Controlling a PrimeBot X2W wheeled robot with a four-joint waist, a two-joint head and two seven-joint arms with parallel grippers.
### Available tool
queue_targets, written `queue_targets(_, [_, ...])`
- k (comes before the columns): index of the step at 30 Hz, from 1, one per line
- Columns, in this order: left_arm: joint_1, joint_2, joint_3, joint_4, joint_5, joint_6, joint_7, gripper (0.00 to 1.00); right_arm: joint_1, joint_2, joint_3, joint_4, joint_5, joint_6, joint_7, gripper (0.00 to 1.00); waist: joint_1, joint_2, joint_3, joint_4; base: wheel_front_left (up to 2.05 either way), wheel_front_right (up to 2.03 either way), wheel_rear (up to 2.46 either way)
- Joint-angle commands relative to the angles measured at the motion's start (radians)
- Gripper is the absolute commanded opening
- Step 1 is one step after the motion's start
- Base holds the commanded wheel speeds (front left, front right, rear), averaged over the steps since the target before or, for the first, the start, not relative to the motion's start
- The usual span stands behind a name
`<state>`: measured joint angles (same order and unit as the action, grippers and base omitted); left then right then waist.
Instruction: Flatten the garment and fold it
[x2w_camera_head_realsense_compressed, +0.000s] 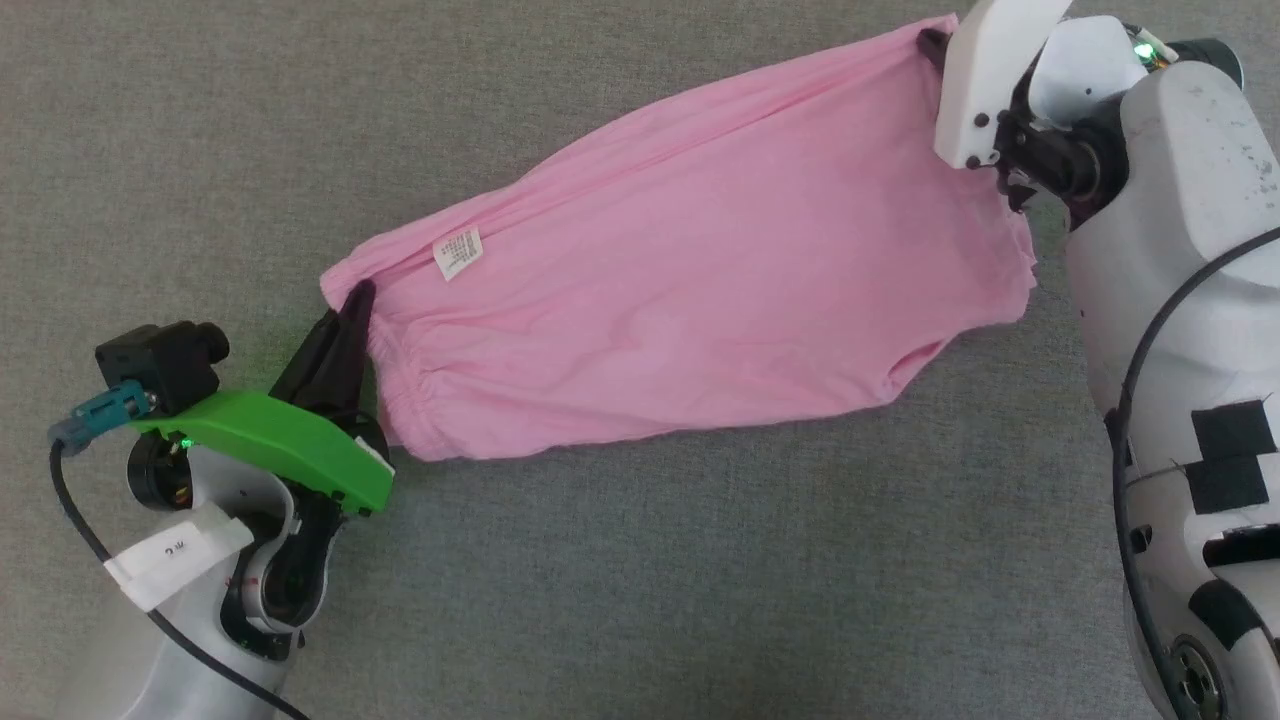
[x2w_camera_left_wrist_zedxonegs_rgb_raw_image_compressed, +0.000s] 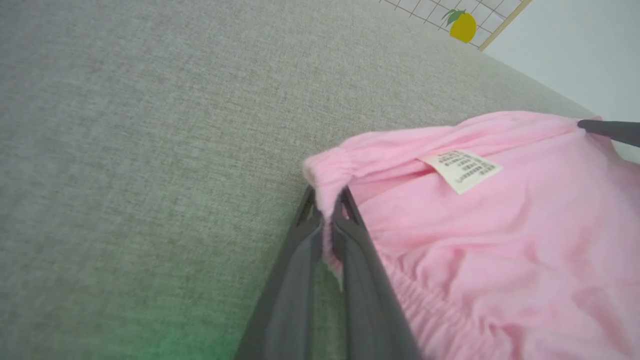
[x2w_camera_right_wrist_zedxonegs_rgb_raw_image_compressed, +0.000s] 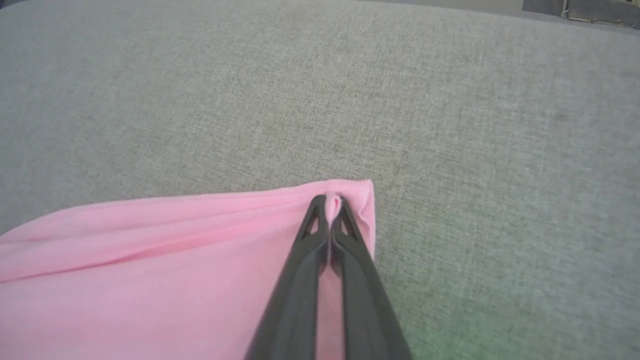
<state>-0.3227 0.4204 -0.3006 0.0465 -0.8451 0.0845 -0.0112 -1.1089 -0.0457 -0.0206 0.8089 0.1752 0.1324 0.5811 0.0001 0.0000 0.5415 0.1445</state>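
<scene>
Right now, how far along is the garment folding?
Spread out: the light-pink jersey garment lies mostly open on the grey cloth surface, though wrinkled. In hand: left gripper pinches the elastic corner, right gripper the opposite corner. Left: smoothing and every fold.

One garment (x2w_camera_head_realsense_compressed: 680, 270), two grippers

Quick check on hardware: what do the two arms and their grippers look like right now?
Left gripper: long dark fingers under a green cover plate, white arm with a black cable and white tape tag. Right gripper: dark fingers, white cover plate, white arm with black tape patches and a black cable.
</scene>
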Motion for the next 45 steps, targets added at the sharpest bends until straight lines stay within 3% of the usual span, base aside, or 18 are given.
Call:
queue_targets(1, [-0.018, 0.002, 0.003, 0.010, -0.003, -0.004, 0.001, 0.00, -0.015, -0.005, 0.004, 0.017, -0.005, -0.002, -0.014, 0.00, -0.0001, 0.0000, 0.001, -0.001, 0.00, 0.00, 0.00])
queue_targets(2, [-0.020, 0.002, 0.002, 0.013, -0.005, -0.005, 0.003, 0.00, -0.019, -0.005, 0.006, 0.025, -0.005, -0.002, -0.023, 0.00, -0.0001, 0.0000, 0.000, -0.002, 0.00, 0.00, 0.00])
queue_targets(3, [-0.022, 0.001, 0.002, 0.017, -0.007, -0.006, 0.005, 0.20, -0.024, -0.005, 0.004, 0.034, 0.003, -0.002, -0.040, 0.00, -0.0001, 0.0000, -0.001, -0.003, 0.00, 0.00, 0.00])
queue_targets(4, [-0.023, 0.003, 0.000, 0.019, -0.007, -0.006, 0.008, 0.89, -0.027, -0.005, 0.005, 0.043, 0.014, -0.002, -0.051, 0.24, -0.0001, 0.0000, -0.004, -0.004, 0.00, 0.00, 0.00])
queue_targets(5, [-0.025, 0.005, 0.001, 0.020, -0.005, -0.006, 0.006, 1.00, -0.031, -0.005, 0.014, 0.055, 0.028, -0.002, -0.064, 1.00, -0.0001, 0.0000, -0.009, -0.006, 0.00, 0.00, 0.00])
queue_targets(10, [-0.018, 0.017, 0.014, 0.008, 0.013, 0.004, -0.024, 1.00, -0.050, -0.005, 0.047, 0.087, 0.078, -0.002, -0.152, 1.00, -0.0001, 0.0000, -0.050, -0.017, 0.00, 0.00, 0.00])
queue_targets(14, [-0.004, 0.048, 0.032, -0.029, 0.087, 0.031, -0.105, 1.00, -0.051, -0.005, 0.066, 0.083, 0.112, -0.002, -0.244, 1.00, -0.0001, 0.0000, -0.104, -0.026, 0.00, 0.00, 0.00])
queue_targets(18, [0.042, 0.084, 0.037, -0.070, 0.202, 0.091, -0.190, 1.00, -0.011, -0.005, 0.094, 0.065, -0.001, -0.002, -0.289, 1.00, -0.0001, 0.0000, -0.162, -0.041, 0.00, 0.00, 0.00])
queue_targets(22, [0.124, 0.111, 0.013, -0.124, 0.289, 0.142, -0.209, 1.00, 0.083, -0.005, 0.110, 0.031, -0.140, -0.002, -0.189, 1.00, -0.0001, 0.0000, -0.211, -0.052, 0.00, 0.00, 0.00])
queue_targets(30, [0.242, 0.120, -0.010, -0.195, 0.302, 0.195, -0.172, 1.00, 0.301, -0.004, 0.130, -0.122, -0.185, -0.002, 0.044, 1.00, -0.0001, 0.0000, -0.252, -0.039, 0.00, 0.00, 0.00])
queue_targets(36, [0.251, 0.116, -0.023, -0.212, 0.293, 0.195, -0.155, 1.00, 0.401, -0.005, 0.111, -0.226, -0.243, -0.002, 0.155, 1.00, -0.0001, 0.0000, -0.230, -0.012, 0.00, 0.00, 0.00])
queue_targets(44, [0.228, 0.111, -0.041, -0.203, 0.280, 0.183, -0.129, 1.00, 0.445, -0.005, 0.098, -0.265, -0.273, -0.002, 0.243, 1.00, -0.0001, 0.0000, -0.200, 0.004, 0.00, 0.00, 0.00])
queue_targets(45, [0.228, 0.111, -0.044, -0.202, 0.278, 0.183, -0.122, 1.00, 0.446, -0.005, 0.099, -0.263, -0.272, -0.002, 0.257, 0.74, -0.0001, 0.0000, -0.197, 0.004, 0.00, 0.00, 0.00])
